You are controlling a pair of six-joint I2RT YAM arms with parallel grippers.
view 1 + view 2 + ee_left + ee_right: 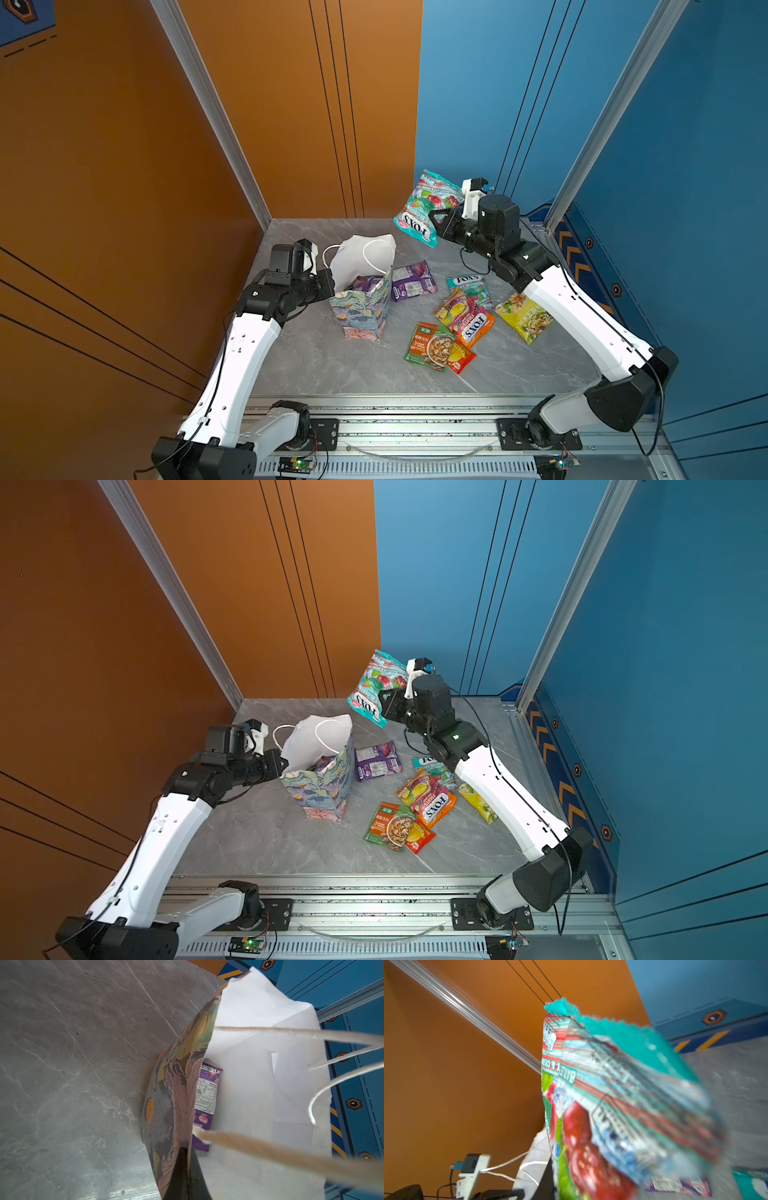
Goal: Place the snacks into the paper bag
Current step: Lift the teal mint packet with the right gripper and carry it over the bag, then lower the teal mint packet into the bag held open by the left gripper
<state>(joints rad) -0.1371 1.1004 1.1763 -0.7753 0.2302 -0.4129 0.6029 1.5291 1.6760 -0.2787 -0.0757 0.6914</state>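
While the left gripper (333,289) pinches the bag (361,309) by its rim in both top views, the right gripper (433,222) clamps a teal packet (426,203) aloft, right of the bag; other packets (463,318) lie on the table (316,361). Left wrist: a purple packet (205,1093) sits inside the bag (249,1022). Right wrist: the teal packet (612,1095) looms, blurred.

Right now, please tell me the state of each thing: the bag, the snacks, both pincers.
paper bag: upright, mouth open, one purple packet inside.
left pincer: shut on the bag's rim.
right pincer: shut on the held teal packet.
held teal packet: lifted, clear of the table.
other packets: lying on the table, outside the bag.
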